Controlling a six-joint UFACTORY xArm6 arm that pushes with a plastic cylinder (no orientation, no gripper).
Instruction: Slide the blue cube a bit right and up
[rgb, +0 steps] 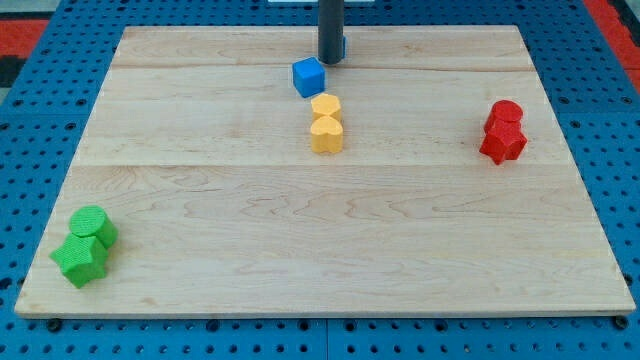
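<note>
The blue cube sits near the view's top, a little left of centre, on the wooden board. My tip is the lower end of the dark rod, just up and right of the blue cube, close to it but with a small gap. A bit of another blue block shows behind the rod, mostly hidden by it.
Two yellow blocks, one above a heart-shaped one, lie just below the blue cube. Two red blocks touch at the view's right. Two green blocks touch at the bottom left. Blue pegboard surrounds the board.
</note>
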